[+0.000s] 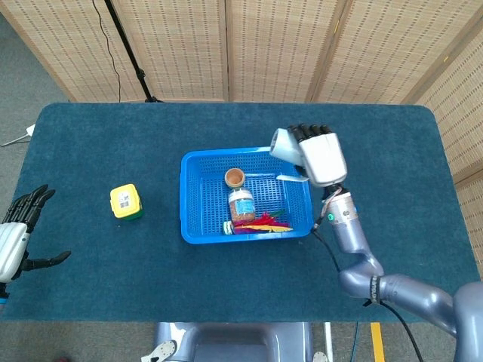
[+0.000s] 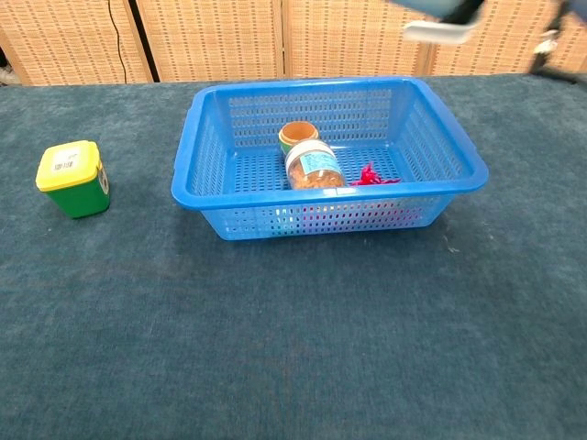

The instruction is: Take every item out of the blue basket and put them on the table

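The left hand (image 1: pixel 19 241) waits with fingers spread, holding nothing, at the table's (image 1: pixel 90 143) left edge. A green box with a yellow lid (image 2: pixel 73 178) bears an unreadable label. The blue basket (image 2: pixel 211 128) holds a brown cup (image 2: pixel 298 135), a blue-labelled jar (image 2: pixel 314 166) and red-yellow bits (image 1: pixel 260 222). Above its right rim, the right hand (image 1: pixel 321 154) grips a pale mug (image 1: pixel 283 145).

A dark blue cloth (image 1: pixel 392 151) is spread over the table, woven screens (image 1: pixel 256 45) are set behind it, and a black stand (image 1: pixel 128 49) is placed before them.

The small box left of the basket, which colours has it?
Yellow lid, green body, shown best in the chest view.
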Motion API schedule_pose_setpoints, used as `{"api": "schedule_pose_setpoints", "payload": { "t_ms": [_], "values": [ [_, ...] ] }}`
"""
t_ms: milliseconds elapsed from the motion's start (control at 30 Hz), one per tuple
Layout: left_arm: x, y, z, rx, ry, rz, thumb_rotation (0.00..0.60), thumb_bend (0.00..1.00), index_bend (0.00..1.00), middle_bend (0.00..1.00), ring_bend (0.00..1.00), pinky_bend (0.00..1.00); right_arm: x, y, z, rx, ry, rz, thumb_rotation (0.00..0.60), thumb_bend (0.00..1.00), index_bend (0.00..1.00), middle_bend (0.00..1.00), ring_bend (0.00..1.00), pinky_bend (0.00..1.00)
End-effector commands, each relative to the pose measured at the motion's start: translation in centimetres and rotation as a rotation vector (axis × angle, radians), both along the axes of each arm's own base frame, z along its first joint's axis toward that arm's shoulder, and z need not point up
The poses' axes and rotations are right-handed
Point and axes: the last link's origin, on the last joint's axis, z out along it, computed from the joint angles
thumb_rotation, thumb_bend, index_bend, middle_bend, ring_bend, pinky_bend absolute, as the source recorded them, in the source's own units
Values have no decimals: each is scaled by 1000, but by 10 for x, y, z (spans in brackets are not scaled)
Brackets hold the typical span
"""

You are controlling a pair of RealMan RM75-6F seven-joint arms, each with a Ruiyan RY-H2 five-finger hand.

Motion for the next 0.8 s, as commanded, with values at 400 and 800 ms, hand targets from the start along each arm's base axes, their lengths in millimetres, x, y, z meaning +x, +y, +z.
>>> {"api": "schedule_pose_setpoints", "payload": {
  "t_ms": [400, 800],
  "values": [
    [4, -5, -6, -12, 18, -11, 600, 20, 0, 0, 0, 0, -148, -6, 15, 64, 42, -412, 600, 285, 563, 590, 602, 613],
    [2, -4, -8, -15, 20, 11, 600, 20, 0, 0, 0, 0, -173, -7, -22, 291, -43, -518, 600, 0, 33, 17, 11, 37]
  ]
}}
